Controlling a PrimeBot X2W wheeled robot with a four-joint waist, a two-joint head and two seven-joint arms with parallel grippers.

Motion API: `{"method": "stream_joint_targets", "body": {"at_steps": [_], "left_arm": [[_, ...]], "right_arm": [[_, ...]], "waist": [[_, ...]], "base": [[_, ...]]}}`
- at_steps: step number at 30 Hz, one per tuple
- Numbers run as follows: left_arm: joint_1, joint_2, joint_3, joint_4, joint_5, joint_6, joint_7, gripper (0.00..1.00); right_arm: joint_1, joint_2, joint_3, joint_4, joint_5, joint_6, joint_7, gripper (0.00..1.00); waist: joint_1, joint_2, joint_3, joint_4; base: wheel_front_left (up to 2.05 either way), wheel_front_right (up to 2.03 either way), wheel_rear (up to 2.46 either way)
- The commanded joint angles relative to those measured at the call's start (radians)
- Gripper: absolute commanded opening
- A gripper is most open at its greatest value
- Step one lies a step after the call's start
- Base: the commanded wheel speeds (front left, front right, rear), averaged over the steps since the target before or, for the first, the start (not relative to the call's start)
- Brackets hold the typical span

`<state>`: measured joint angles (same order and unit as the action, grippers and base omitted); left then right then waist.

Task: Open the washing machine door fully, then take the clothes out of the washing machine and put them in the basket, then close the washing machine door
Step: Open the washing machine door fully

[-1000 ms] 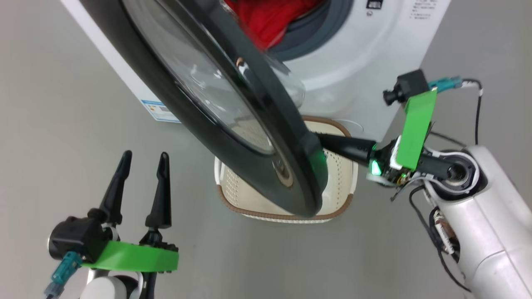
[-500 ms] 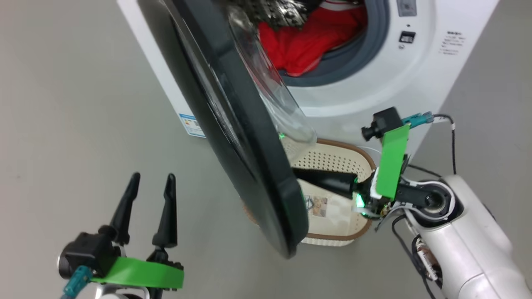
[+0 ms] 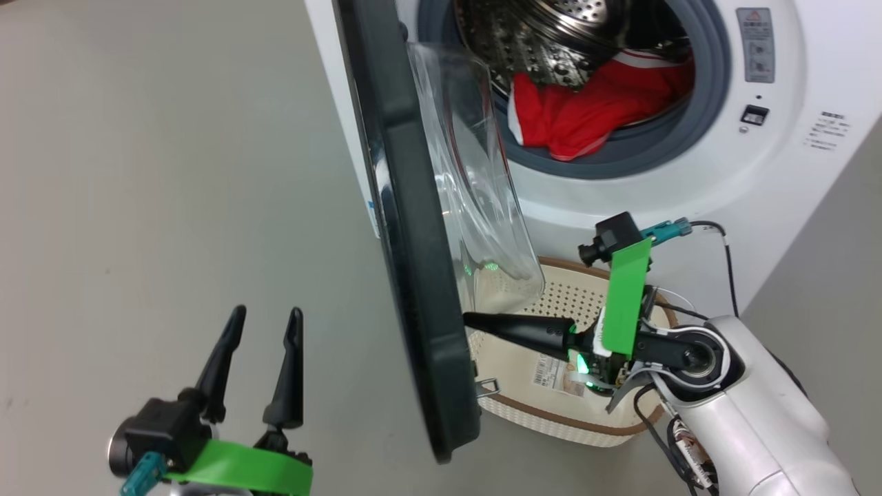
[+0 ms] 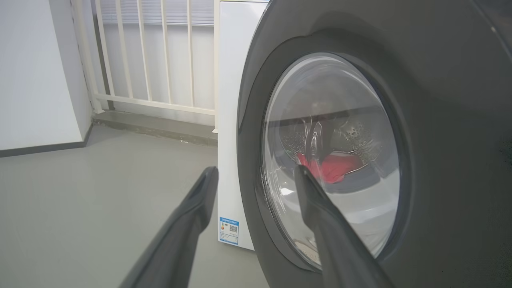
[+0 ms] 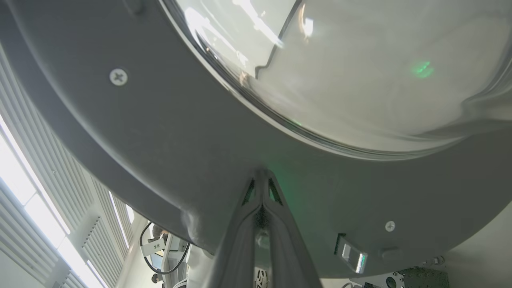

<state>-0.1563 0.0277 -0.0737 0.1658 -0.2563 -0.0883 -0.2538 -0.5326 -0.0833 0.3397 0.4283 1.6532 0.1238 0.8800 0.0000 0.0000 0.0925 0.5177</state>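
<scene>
The washing machine door (image 3: 406, 227) stands swung out from the white washing machine (image 3: 785, 172), edge-on to the head view, its glass bowl facing the drum. Red clothes (image 3: 592, 103) with white trim lie in the steel drum. My right gripper (image 3: 472, 319) is shut with nothing in it, its joined tips pressed against the door's inner face (image 5: 200, 132) below the glass; the right wrist view shows that contact at my right gripper (image 5: 262, 173). The cream basket (image 3: 551, 413) sits on the floor under the door. My left gripper (image 3: 267, 318) is open at the lower left, outside the door (image 4: 440, 120).
Grey floor (image 3: 151, 193) spreads to the left of the machine. In the left wrist view a white railing (image 4: 152, 60) and a low grey step stand behind the machine, with a white wall on the left. My right forearm (image 3: 751, 427) reaches in from the lower right.
The head camera has shifted, so the machine sits further right and the drum shows more. The door has swung wider with my shut right gripper pushing its inner face. The left gripper stays open.
</scene>
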Motion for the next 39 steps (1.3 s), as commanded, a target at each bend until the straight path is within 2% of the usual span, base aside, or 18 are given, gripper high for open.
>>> {"method": "stream_joint_targets", "body": {"at_steps": [1,16,24,26,28,29,30,34,35,36,39], "left_arm": [[0.009,0.022,0.032,-0.026,0.002,0.007,-0.008,1.0],[0.041,0.022,0.048,-0.062,-0.008,0.031,-0.008,1.0],[0.048,0.022,0.04,-0.056,-0.001,0.032,-0.008,1.0],[0.05,0.022,0.039,-0.051,0.0,0.031,-0.008,1.0],[0.051,0.022,0.039,-0.045,0.002,0.03,-0.008,1.0],[0.051,0.022,0.038,-0.041,0.003,0.029,-0.008,1.0],[0.051,0.022,0.038,-0.038,0.004,0.028,-0.008,1.0],[0.048,0.022,0.036,-0.023,0.007,0.023,-0.008,1.0],[0.047,0.022,0.035,-0.018,0.008,0.021,-0.008,1.0],[0.046,0.022,0.033,-0.012,0.01,0.019,-0.008,1.0],[0.043,0.022,0.032,0.001,0.013,0.015,-0.008,1.0]], "right_arm": [[-0.011,0.032,0.031,-0.017,0.007,0.007,0.002,0.0],[-0.077,0.033,0.169,-0.005,0.091,0.007,-0.037,0.0],[-0.067,0.033,0.166,0.008,0.003,0.007,-0.142,0.0],[-0.054,0.031,0.159,0.002,-0.028,0.007,-0.175,0.41],[-0.036,0.022,0.151,-0.009,-0.052,0.007,-0.204,0.43],[-0.027,0.017,0.145,-0.016,-0.062,0.007,-0.221,0.48],[-0.018,0.011,0.139,-0.024,-0.074,0.007,-0.24,0.64],[0.011,-0.033,0.137,-0.068,-0.157,0.007,-0.344,0.81],[0.018,-0.046,0.14,-0.086,-0.183,0.007,-0.381,0.93],[0.027,-0.059,0.145,-0.097,-0.21,0.007,-0.421,0.98],[0.05,-0.102,0.183,-0.117,-0.3,0.007,-0.544,1.0]], "waist": [[0.0,0.0,-0.006,0.022],[0.0,0.0,-0.004,0.03],[0.0,0.0,-0.018,0.024],[0.0,0.0,-0.024,0.021],[0.0,0.0,-0.029,0.019],[0.0,0.0,-0.031,0.018],[0.0,0.0,-0.034,0.017],[0.0,0.0,-0.042,0.012],[0.0,0.0,-0.044,0.011],[0.0,0.0,-0.046,0.011],[0.0,0.0,-0.052,0.009]], "base": [[0.0,0.0,0.0],[0.0,0.0,0.0],[0.0,0.0,0.0],[0.0,0.0,0.0],[0.0,0.0,0.0],[0.0,0.0,0.0],[0.0,0.0,0.0],[0.0,0.0,0.0],[0.0,0.0,0.0],[0.0,0.0,0.0],[0.0,0.0,0.0]]}}
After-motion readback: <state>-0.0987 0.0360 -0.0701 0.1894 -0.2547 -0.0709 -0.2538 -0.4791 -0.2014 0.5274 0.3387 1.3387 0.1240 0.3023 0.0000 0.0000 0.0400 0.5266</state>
